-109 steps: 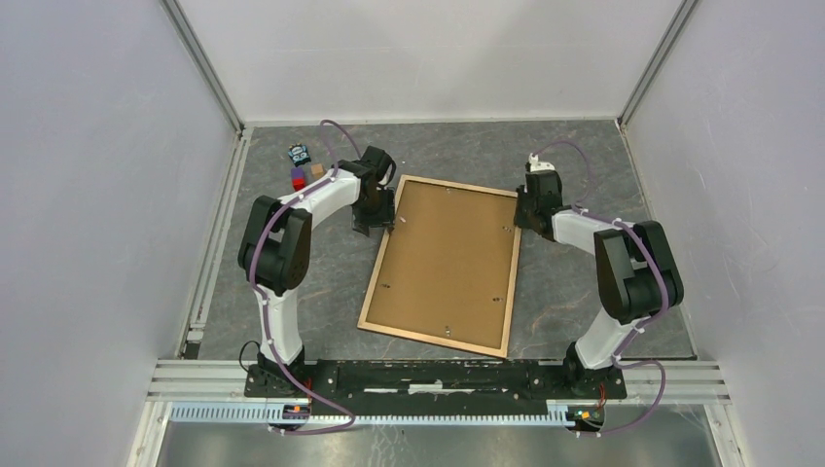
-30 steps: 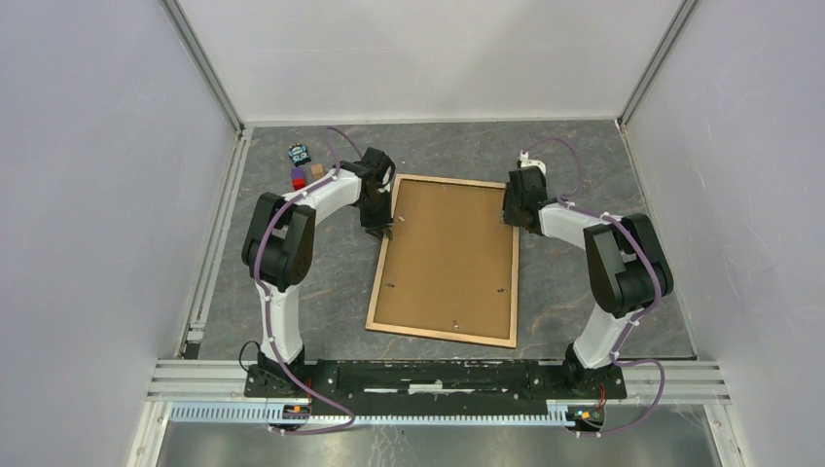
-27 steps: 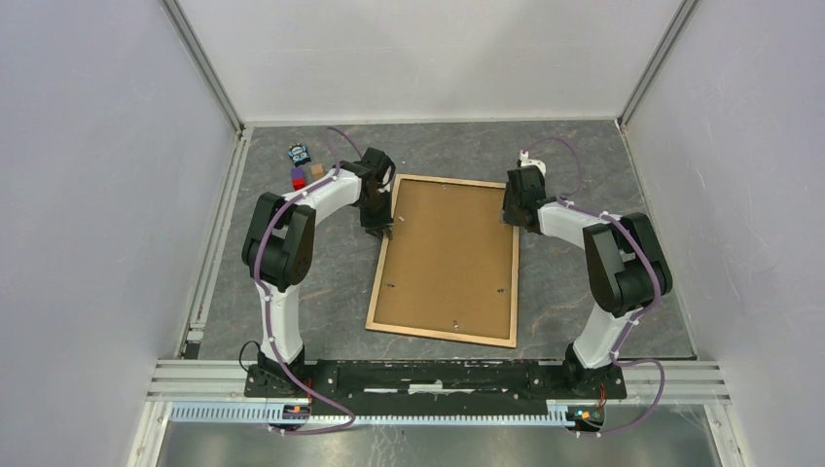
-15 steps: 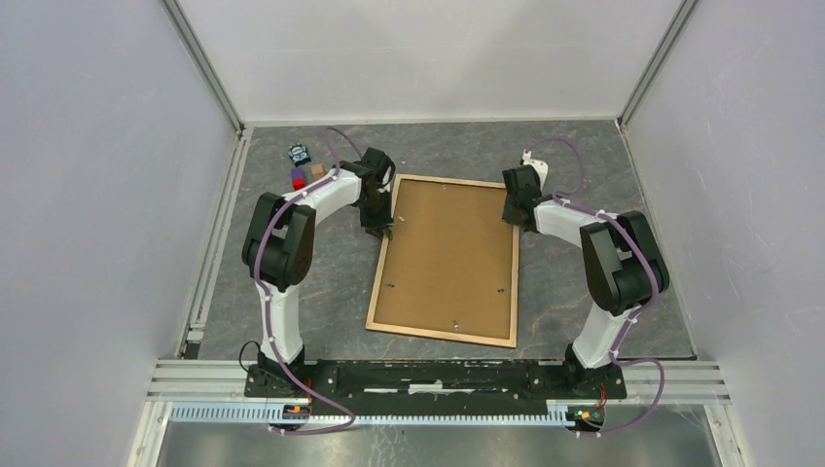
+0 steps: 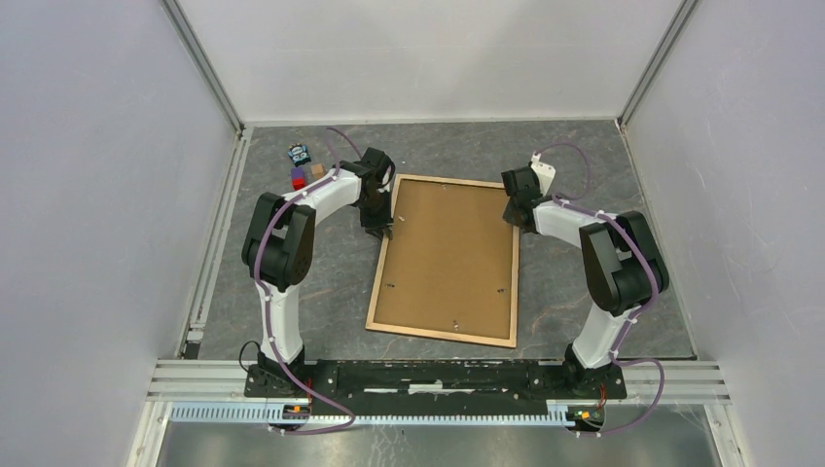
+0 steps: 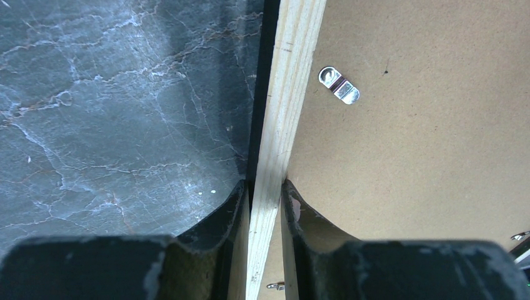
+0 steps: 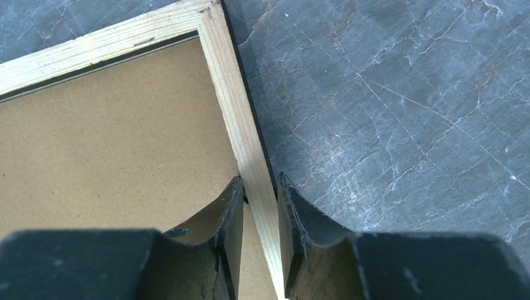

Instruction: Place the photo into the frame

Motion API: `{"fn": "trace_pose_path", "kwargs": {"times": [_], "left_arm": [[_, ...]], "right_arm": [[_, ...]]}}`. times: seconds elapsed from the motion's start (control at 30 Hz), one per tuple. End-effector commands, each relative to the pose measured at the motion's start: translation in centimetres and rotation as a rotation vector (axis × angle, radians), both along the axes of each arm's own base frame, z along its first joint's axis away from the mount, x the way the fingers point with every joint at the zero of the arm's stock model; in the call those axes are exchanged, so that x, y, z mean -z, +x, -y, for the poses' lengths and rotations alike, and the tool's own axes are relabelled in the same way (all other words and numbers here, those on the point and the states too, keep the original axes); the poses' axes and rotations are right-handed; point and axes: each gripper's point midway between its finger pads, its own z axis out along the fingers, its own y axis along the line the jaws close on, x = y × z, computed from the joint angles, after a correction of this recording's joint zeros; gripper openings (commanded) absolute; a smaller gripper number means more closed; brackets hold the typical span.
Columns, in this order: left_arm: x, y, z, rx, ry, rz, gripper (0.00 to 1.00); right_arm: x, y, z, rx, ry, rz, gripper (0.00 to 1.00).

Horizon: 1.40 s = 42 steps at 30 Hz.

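Frame point(image 5: 443, 336) lying face down on the grey table point(image 5: 448, 146), pale wooden back up, long sides running near to far, between the two arms. A brown board point(image 5: 448, 258) fills its opening, with a small metal clip point(image 6: 339, 85) on it near the left rail. The photo shows in no view; whether it sits under the board cannot be told.

The left gripper point(image 6: 264, 187) is closed on the left rail toward its far end, one finger on the outside and one over the board. The right gripper point(image 7: 258, 184) straddles the right rail just near of the far right corner, fingers against both sides, a grip as far as can be seen. Holding opposite rails probably lets the arms lift or turn the frame level.

There is bare table on every side of the frame. A few small objects point(image 5: 300, 165) lie at the far left, well apart from it. The enclosure walls stand further out, and the near corners, close to the table's near edge, have the least room.
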Motion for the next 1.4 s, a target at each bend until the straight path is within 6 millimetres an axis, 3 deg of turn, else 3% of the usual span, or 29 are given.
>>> {"fn": "trace_pose_path", "kwargs": {"times": [0.0,0.13,0.2,0.37,0.5,0.6,0.67,0.83,1.07,1.2,1.37], "left_arm": [[0.2,-0.8,2.6,-0.032,-0.107,-0.067,0.20],[0.4,-0.7,2.3,-0.037,-0.100,-0.067,0.20],[0.3,-0.6,2.1,-0.041,-0.100,-0.067,0.20],[0.2,-0.2,1.6,-0.045,-0.090,-0.053,0.20],[0.7,-0.3,1.3,-0.045,-0.081,-0.061,0.21],[1.1,-0.2,1.0,-0.047,-0.066,-0.065,0.21],[1.4,-0.2,0.7,-0.052,-0.055,-0.071,0.21],[2.0,0.0,0.0,-0.059,-0.038,-0.077,0.28],[3.0,-0.2,-0.5,-0.050,-0.009,-0.089,0.36],[2.9,-0.2,-0.5,-0.048,-0.011,-0.087,0.35],[2.6,-0.3,0.0,-0.045,-0.032,-0.086,0.29]], "right_arm": [[4.6,-5.5,-3.5,-0.011,0.155,-0.209,0.00],[3.6,-4.5,-3.7,-0.021,0.163,-0.170,0.01],[2.2,-3.5,-3.2,-0.065,0.105,-0.129,0.09],[-3.2,-1.5,-2.7,-0.282,-0.047,-0.019,0.59],[-6.1,-3.5,-2.4,-0.439,-0.163,0.019,0.79],[-5.9,-6.8,-3.7,-0.568,-0.186,0.007,0.92],[-4.7,-9.6,-4.6,-0.652,-0.142,-0.024,0.98],[-3.3,-13.6,-3.3,-0.651,-0.100,-0.026,0.98],[-2.1,-14.8,-3.1,-0.571,0.040,-0.008,0.98],[-0.4,-15.2,-2.9,-0.525,0.119,-0.043,0.82],[-0.1,-14.2,-3.0,-0.509,0.143,-0.011,0.59]]}}
